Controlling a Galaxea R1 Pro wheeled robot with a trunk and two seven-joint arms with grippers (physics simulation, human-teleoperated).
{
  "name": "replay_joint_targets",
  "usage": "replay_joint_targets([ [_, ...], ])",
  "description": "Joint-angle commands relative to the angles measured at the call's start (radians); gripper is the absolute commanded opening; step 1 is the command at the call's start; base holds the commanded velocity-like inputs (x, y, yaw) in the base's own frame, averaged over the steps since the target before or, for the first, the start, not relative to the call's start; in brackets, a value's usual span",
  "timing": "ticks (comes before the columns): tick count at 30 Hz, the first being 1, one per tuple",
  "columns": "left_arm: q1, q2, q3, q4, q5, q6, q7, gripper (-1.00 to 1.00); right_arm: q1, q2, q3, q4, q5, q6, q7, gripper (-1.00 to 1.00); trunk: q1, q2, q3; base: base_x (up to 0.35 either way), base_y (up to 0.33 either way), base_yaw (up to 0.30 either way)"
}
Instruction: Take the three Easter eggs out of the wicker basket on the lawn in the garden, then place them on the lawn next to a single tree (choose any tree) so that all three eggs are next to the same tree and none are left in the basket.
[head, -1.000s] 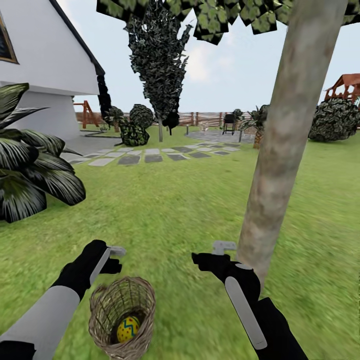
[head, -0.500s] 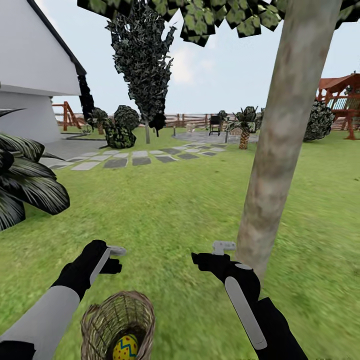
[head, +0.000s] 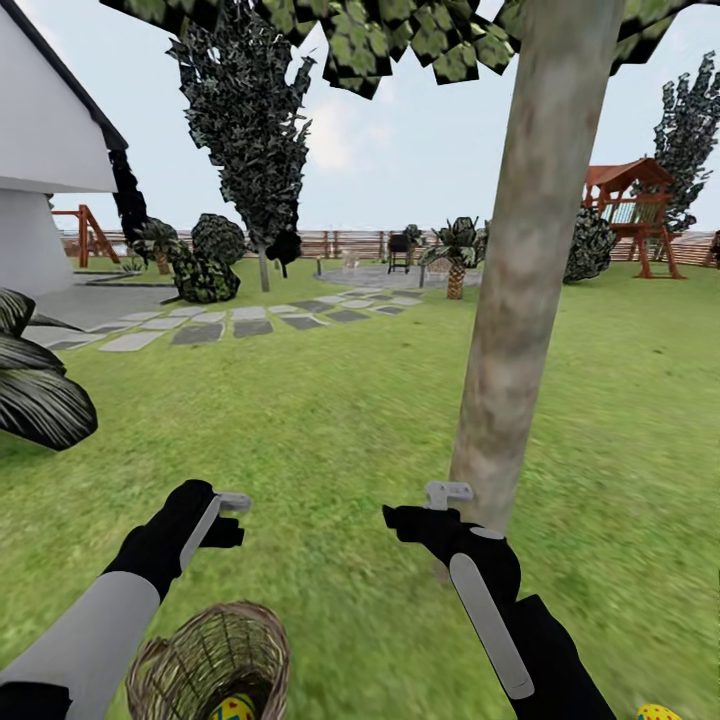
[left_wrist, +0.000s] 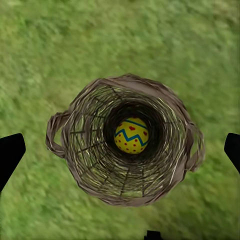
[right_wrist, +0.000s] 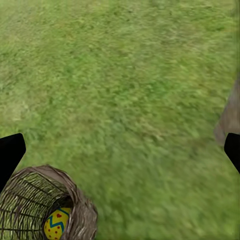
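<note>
We see our left arm sleeved in pale grey with a black wrist; our right arm is black with a grey strip.

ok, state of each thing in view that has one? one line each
left gripper: open, empty, above the basket
right gripper: open, empty, near the tree trunk
basket: on the grass, one egg inside
egg in basket: at the bottom, not gripped
egg on the grass: out of the basket, at the head view's lower right edge
tree trunk: leaning
</note>
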Motion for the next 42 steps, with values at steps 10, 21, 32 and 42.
replay_joint_targets([
  [10, -0.001, 0.001, -0.006, -0.001, 0.010, 0.003, 0.011, 1.00, -0.001, 0.000, 0.001, -0.002, -0.010, 0.003, -0.010, 1.00, 0.000, -0.001, -0.001, 0.034, 0.032, -0.016],
  [21, -0.001, 0.001, -0.005, -0.001, 0.010, 0.003, 0.011, 1.00, -0.001, 0.000, 0.001, -0.002, -0.011, 0.003, -0.009, 1.00, 0.000, -0.001, -0.001, 0.078, 0.134, -0.001],
  [32, -0.001, 0.001, -0.005, -0.001, 0.010, 0.003, 0.008, 1.00, -0.001, 0.000, 0.001, -0.002, -0.011, 0.003, -0.009, 1.00, 0.000, -0.001, -0.001, 0.014, 0.019, 0.000],
  [42, -0.001, 0.001, -0.004, 0.000, 0.010, 0.003, 0.005, 1.00, -0.001, 0.000, 0.002, -0.010, -0.011, 0.003, -0.009, 1.00, 0.031, -0.057, -0.026, 0.000, 0.000, 0.000],
])
